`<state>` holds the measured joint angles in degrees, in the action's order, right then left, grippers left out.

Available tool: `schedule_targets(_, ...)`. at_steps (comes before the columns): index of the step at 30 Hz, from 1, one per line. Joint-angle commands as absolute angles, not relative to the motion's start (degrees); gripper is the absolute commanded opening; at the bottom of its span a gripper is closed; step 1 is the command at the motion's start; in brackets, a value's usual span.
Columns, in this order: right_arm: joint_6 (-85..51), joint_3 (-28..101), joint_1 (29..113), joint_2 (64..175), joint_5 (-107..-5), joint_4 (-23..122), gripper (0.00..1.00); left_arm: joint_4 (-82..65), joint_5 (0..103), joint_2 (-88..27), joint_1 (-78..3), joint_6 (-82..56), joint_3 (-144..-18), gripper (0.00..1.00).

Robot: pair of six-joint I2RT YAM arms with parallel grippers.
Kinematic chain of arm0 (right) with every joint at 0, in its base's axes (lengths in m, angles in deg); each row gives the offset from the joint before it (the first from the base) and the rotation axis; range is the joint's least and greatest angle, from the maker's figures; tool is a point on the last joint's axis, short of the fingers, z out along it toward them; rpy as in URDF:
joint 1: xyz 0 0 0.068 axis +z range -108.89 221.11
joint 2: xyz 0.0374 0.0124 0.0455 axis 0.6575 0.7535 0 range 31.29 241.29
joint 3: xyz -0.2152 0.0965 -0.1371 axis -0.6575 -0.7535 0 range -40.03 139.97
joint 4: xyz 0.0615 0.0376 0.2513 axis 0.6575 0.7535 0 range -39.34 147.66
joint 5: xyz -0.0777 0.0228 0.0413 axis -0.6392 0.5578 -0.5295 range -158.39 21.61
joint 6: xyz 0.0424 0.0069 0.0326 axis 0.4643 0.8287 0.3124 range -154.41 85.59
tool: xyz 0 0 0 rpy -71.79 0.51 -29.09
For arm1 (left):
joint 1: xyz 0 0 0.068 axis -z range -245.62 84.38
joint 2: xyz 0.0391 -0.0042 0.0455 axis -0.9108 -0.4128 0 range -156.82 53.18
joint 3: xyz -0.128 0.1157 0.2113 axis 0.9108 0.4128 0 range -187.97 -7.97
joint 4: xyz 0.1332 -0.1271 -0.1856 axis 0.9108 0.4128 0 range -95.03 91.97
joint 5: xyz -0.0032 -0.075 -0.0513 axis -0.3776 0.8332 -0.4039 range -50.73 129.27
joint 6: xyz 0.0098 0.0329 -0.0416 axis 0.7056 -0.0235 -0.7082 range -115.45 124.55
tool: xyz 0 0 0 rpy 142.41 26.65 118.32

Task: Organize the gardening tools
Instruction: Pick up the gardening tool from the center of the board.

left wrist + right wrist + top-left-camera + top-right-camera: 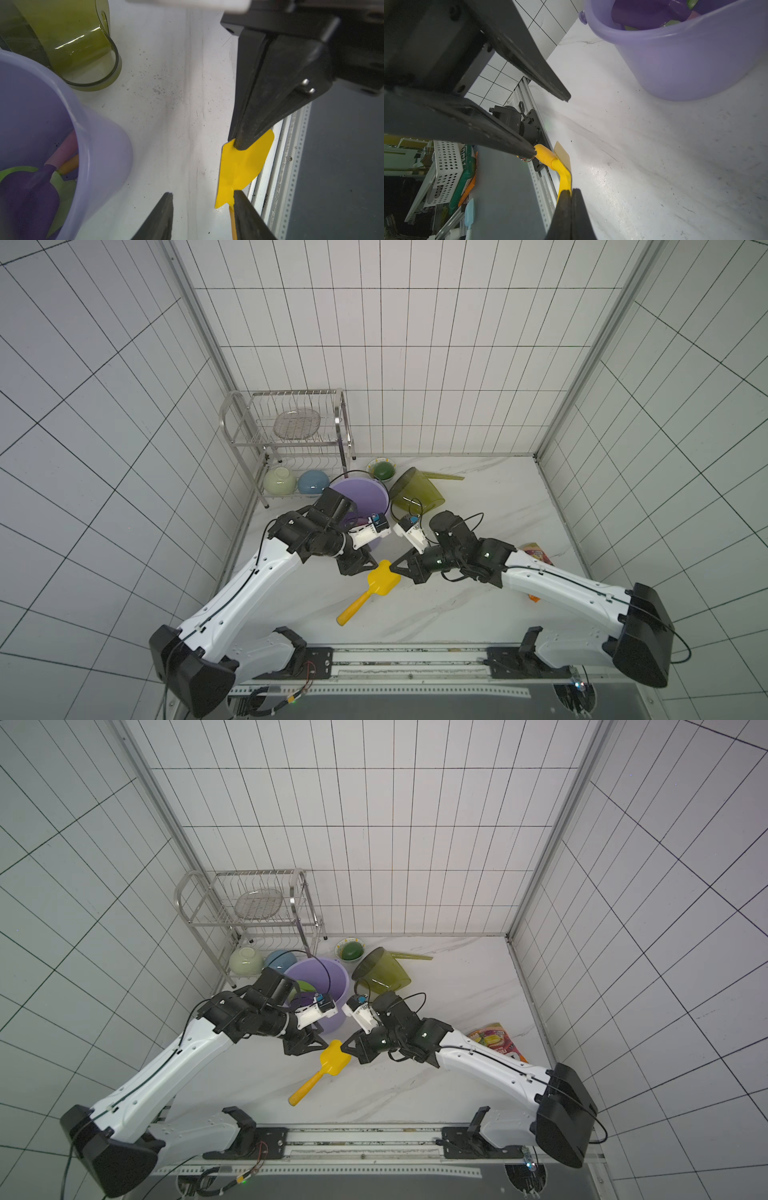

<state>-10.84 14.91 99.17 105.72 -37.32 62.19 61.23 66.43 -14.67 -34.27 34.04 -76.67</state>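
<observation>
Mostly done. The bucket [362,492], toward the bench's [457,614] back-left corner, already holds the purple scoop [27,197] and green tools [64,191]; the exact count is hidden.

The yellow shovel [386,580] is the last loose one, mid-bench.
- Right claw [571,190]: pinched tight on the blade edge.
- Left claw [202,192]: half wide, holding nothing, with the handle just inside one finger. Looks like a handover.

The watering can [415,491] lies tipped beside the bucket near the back edge.

To do: get the shovel into the bucket, and possibly deal with the can.
</observation>
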Motion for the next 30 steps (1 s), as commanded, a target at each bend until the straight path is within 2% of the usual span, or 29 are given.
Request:
schedule_targets(1, -10.68, 16.83, 98.66, 105.16, -35.83, 59.53, 0.0, 59.39, 68.85, -14.95, -33.93, 33.3, -75.81, 0.47)
schedule_targets(10, -9.94, 17.76, 98.56, 106.57, -35.64, 56.99, 0.0, 58.97, 70.65, -15.49, -33.12, 33.2, -74.73, 0.36)
schedule_targets(18, -9.29, 17.77, 98.34, 107.57, -35.25, 55.45, 0.0, 57.53, 69.82, -15.26, -33.12, 32.33, -74.41, 0.12)
schedule_targets(22, -9.12, 17.45, 98.31, 107.36, -35.63, 55.32, 0.0, 56.69, 68.8, -15.24, -33.17, 31.0, -74.62, 0.04)
schedule_targets(27, -8.61, 16.9, 98.23, 106.34, -37.73, 55.3, 0.0, 56.69, 67.66, -15.45, -33.15, 28.29, -75.88, 0.0)
schedule_targets(30, -7.75, 16.11, 98.08, 104.95, -41.04, 55.3, 0.09, 56.02, 66.93, -15.25, -33.19, 25.94, -76.49, 0.0)
